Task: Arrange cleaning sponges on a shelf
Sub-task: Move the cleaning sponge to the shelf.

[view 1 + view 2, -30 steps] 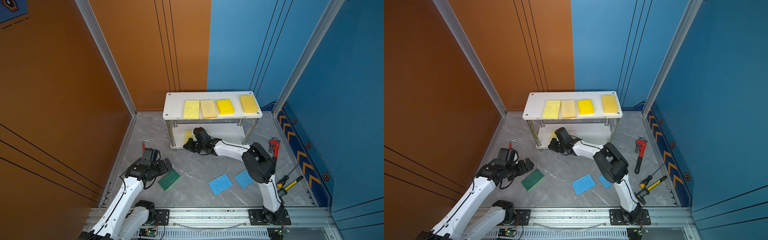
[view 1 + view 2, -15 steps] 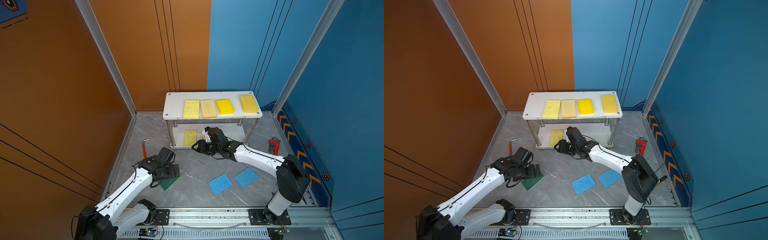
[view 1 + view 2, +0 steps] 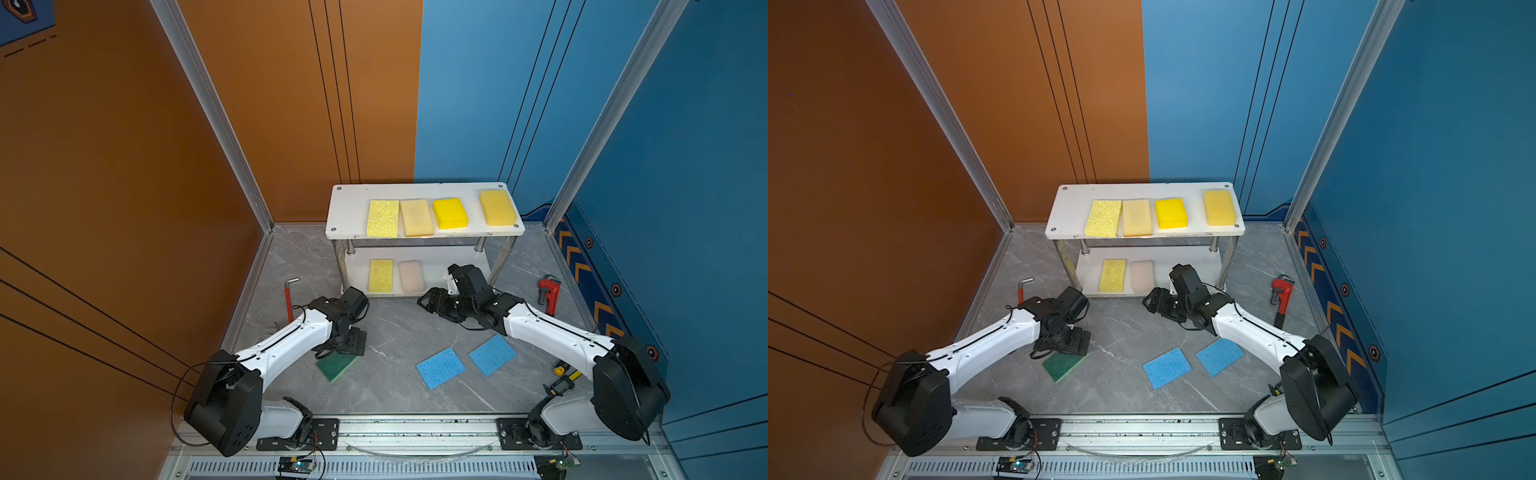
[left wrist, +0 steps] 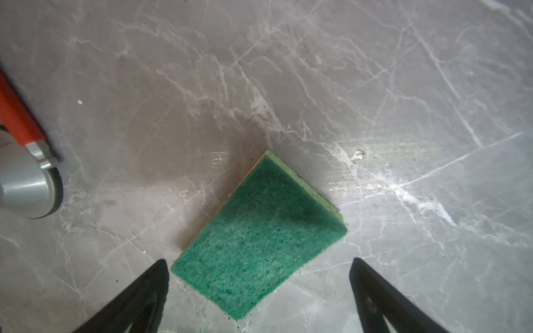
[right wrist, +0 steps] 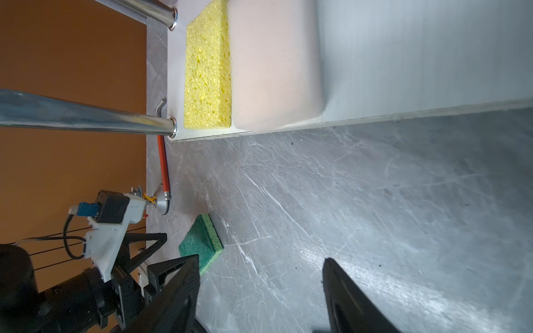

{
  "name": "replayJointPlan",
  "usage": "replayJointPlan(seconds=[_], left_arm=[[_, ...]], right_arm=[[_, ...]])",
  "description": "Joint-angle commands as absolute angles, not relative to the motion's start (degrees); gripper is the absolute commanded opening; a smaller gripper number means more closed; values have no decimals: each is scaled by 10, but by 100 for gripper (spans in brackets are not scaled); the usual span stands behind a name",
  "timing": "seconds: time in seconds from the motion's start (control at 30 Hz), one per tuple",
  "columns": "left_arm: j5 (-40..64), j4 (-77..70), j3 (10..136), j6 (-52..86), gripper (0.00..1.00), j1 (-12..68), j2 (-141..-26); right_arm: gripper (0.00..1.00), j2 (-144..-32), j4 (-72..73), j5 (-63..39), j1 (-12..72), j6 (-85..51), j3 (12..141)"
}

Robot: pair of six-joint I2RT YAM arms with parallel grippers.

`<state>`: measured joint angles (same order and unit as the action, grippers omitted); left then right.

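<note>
In both top views the shelf (image 3: 347, 208) stands at the back of the tabletop (image 3: 395, 324). Its upper board carries a row of four: a porous yellow sponge (image 3: 382, 218), a tan sponge (image 3: 417, 217), a bright yellow sponge (image 3: 450, 212) and, set apart at the right end, a golden sponge (image 3: 497, 208). The lower board holds a second porous sponge (image 3: 381, 275) just beside a pinkish sponge (image 3: 412, 276). On the tabletop lie a green sponge (image 3: 336, 365), partly hidden beneath the end of the left arm (image 3: 291, 340), and two blue sponges (image 3: 440, 368) side by side near the right arm (image 3: 552, 336). A red wrench (image 3: 548, 293) lies right of the shelf and a hex key (image 3: 289, 301) left of it. In the left wrist view, the left jaws are released and spread wide, with the green sponge flat on the tabletop between their tips. In the right wrist view, the right jaws are released with nothing between them, just in front of the lower board's edge near the pinkish sponge.
</note>
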<state>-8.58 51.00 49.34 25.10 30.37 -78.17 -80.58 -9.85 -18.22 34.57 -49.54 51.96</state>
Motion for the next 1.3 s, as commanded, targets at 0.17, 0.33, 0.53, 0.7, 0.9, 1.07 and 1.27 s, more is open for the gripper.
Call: replayJointPlan(seconds=[0.17,0.33,0.53,0.7,0.9,1.07,1.27], left_arm=[[-76,513,501,208,98,318,-837],[-73,511,489,218,98,308,-858],[-62,507,489,214,98,307,-863],[-58,506,490,213,98,313,-877],[-54,507,491,213,98,316,-894],[-54,507,490,216,98,318,-896],[-46,507,491,219,100,323,-904]], right_arm=[[76,-738,-119,-182,301,-505,466],[78,-726,-119,-184,292,-508,460],[79,-753,-116,-175,300,-504,479],[70,-832,-58,-200,291,-519,521],[44,-910,2,-212,272,-530,566],[29,-952,43,-213,253,-546,568],[21,-1005,55,-221,245,-543,604]])
